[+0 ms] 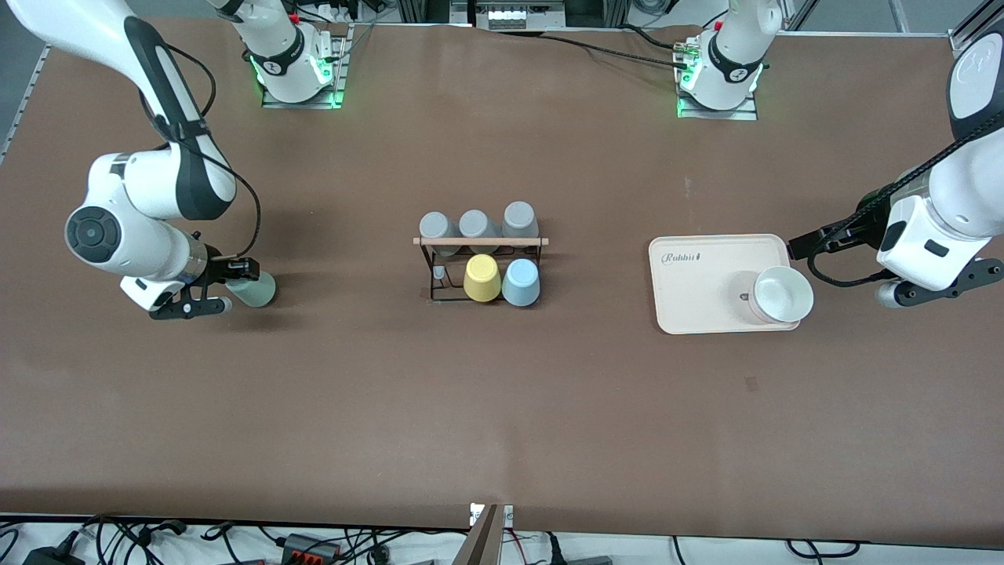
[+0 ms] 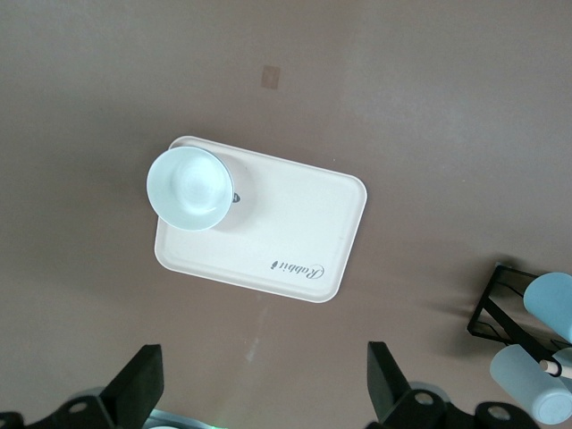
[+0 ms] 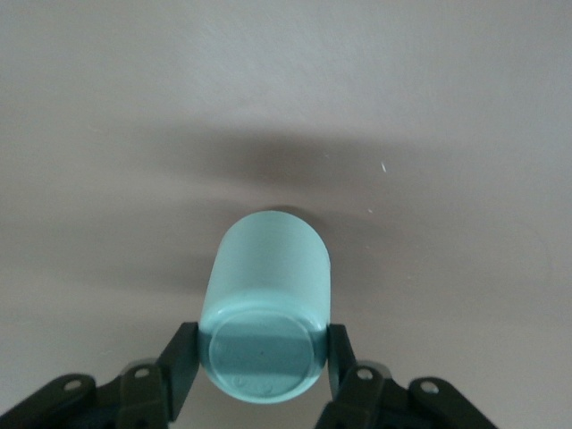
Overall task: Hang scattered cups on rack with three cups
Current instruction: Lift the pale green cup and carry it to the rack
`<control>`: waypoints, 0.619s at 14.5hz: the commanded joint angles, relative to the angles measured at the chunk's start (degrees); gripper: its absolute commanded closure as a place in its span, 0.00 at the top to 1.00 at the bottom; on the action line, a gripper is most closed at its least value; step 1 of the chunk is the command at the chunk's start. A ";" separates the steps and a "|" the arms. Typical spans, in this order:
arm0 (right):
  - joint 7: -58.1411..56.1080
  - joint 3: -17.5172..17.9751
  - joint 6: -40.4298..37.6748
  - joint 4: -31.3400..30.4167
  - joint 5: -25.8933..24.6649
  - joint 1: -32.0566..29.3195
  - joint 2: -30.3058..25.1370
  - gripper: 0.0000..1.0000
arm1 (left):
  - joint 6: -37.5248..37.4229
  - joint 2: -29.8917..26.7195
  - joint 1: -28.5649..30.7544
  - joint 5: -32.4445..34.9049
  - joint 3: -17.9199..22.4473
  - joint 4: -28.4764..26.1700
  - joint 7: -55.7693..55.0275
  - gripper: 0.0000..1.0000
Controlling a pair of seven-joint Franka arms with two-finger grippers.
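Observation:
My right gripper (image 1: 229, 284) is shut on the pale mint green cup (image 1: 254, 289), held upside down low over the table toward the right arm's end. In the right wrist view the fingers (image 3: 183, 357) press both sides of the cup (image 3: 268, 295), its base facing the camera. The black wire rack (image 1: 480, 242) at the table's middle holds three grey cups (image 1: 474, 225) on its farther row. A yellow cup (image 1: 481, 278) and the light blue cup (image 1: 521, 282) hang on the nearer row. My left gripper (image 1: 798, 245) waits open and empty beside the tray (image 1: 690, 294).
The cream tray holds a white bowl (image 1: 781, 294) at its corner nearest the left arm. They also show in the left wrist view, the tray (image 2: 295, 223) and the bowl (image 2: 188, 188), with the rack's end (image 2: 490, 308) at the edge. One rack peg (image 1: 439, 275) beside the yellow cup is bare.

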 commanded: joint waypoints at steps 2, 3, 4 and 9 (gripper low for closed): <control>7.96 0.19 -10.28 11.70 1.83 6.21 0.22 0.21 | 5.79 -7.69 0.99 2.07 -0.63 -10.65 2.86 1.00; 9.81 0.19 -11.26 13.47 3.84 8.14 0.32 0.21 | 5.98 -8.22 1.34 2.07 -0.72 -11.54 5.22 1.00; 11.92 0.19 -12.48 15.57 6.47 9.99 0.32 0.21 | 6.50 -9.10 1.95 2.07 -0.72 -13.38 6.81 1.00; 26.24 0.19 -16.63 26.30 8.08 18.69 5.67 0.21 | 9.13 -11.13 2.13 1.73 -1.16 -14.27 7.09 1.00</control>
